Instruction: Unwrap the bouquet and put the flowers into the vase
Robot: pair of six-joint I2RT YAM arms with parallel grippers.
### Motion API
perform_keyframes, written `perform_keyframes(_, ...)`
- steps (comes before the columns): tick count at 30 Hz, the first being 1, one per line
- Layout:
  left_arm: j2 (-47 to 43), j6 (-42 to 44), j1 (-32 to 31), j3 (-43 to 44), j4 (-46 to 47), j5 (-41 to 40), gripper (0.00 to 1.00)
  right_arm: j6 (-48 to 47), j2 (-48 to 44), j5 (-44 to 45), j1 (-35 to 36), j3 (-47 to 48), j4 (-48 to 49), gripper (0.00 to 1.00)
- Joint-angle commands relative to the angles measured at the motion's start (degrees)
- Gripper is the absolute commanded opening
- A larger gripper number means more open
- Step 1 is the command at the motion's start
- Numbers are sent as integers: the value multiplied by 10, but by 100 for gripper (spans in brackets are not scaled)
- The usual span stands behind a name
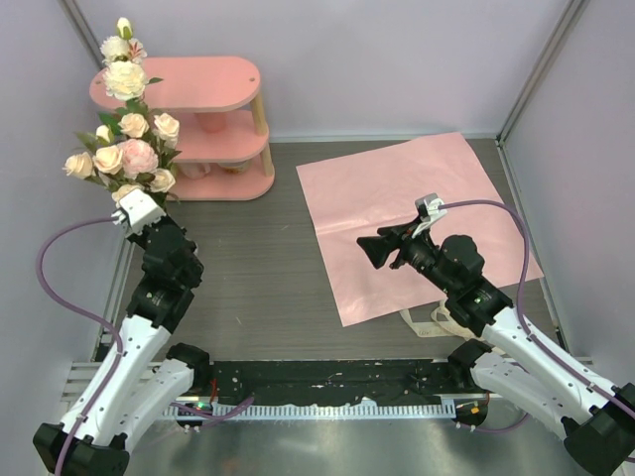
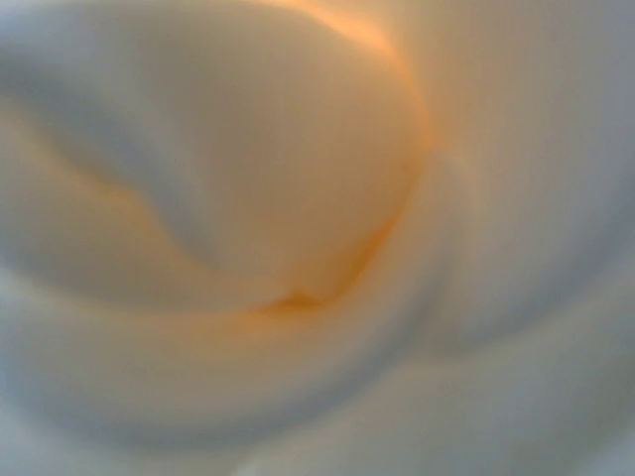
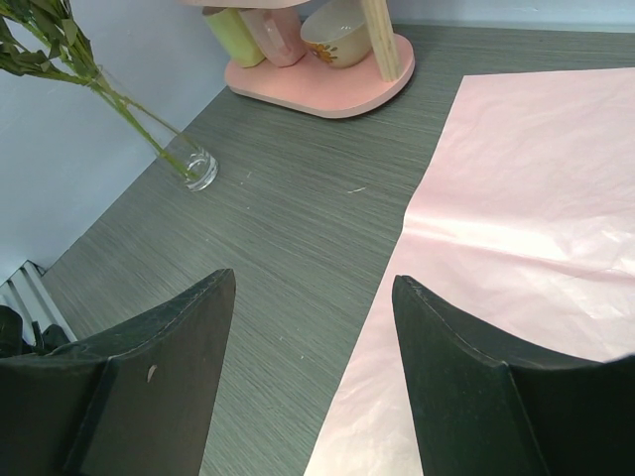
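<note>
The flowers (image 1: 124, 129), cream and pale pink roses, stand in a tall bunch at the far left. Their green stems (image 3: 129, 114) slant down into the small clear glass vase (image 3: 200, 169) on the table. My left gripper (image 1: 134, 203) reaches up into the bunch from below and is shut on the flowers. Its fingers are hidden, and a cream petal (image 2: 248, 198) fills the left wrist view. The pink wrapping paper (image 1: 407, 218) lies spread flat. My right gripper (image 1: 369, 248) hangs open and empty over the paper's left edge (image 3: 397, 248). In the top view the vase is hidden.
A pink three-tier shelf (image 1: 213, 84) stands at the back left, behind the flowers. Its lower tier (image 3: 327, 94) carries a yellow cup (image 3: 236, 35), a pink cup (image 3: 276, 35) and a bowl (image 3: 337, 35). A cream ribbon (image 1: 429, 319) lies by the paper's near edge.
</note>
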Motion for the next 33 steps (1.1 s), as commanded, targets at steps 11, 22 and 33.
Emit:
perform_keyframes(11, 83, 19, 5, 13, -24, -25, 0, -2, -8, 0, 1, -4, 30, 70)
perform_keyframes(22, 103, 1, 7, 7, -63, -15, 0, -8, -14, 8, 1, -8, 22, 70)
perform_keyframes(33, 97, 0, 7, 17, -70, -23, 13, -5, -21, 7, 1, -9, 17, 70)
